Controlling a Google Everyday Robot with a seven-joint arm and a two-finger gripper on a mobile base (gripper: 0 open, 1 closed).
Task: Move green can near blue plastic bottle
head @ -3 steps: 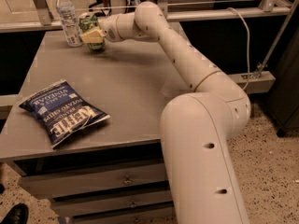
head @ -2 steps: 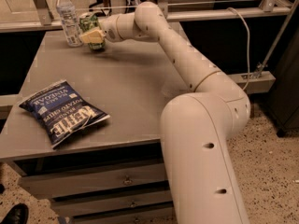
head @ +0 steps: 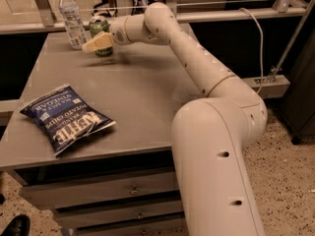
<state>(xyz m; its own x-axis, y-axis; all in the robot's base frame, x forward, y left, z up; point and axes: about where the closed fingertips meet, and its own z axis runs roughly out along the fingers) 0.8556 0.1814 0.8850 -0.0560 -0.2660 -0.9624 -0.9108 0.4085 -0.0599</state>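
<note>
The green can [head: 100, 27] stands upright on the grey table [head: 147, 92] at its far left, just right of the blue plastic bottle [head: 72, 17], which is clear with a white cap and a pale label. A small gap separates the two. My gripper [head: 98, 42] reaches in from the right at the end of the long white arm and is open at the can. One pale finger [head: 94, 44] crosses the can's front and hides its lower middle. The can's base shows at table level below the finger.
A dark blue Kettle chip bag [head: 66, 116] lies flat at the table's near left. My arm's big white base [head: 216, 156] stands at the table's right front corner. Drawers [head: 98, 195] sit under the tabletop. A rail [head: 221, 6] runs behind the table.
</note>
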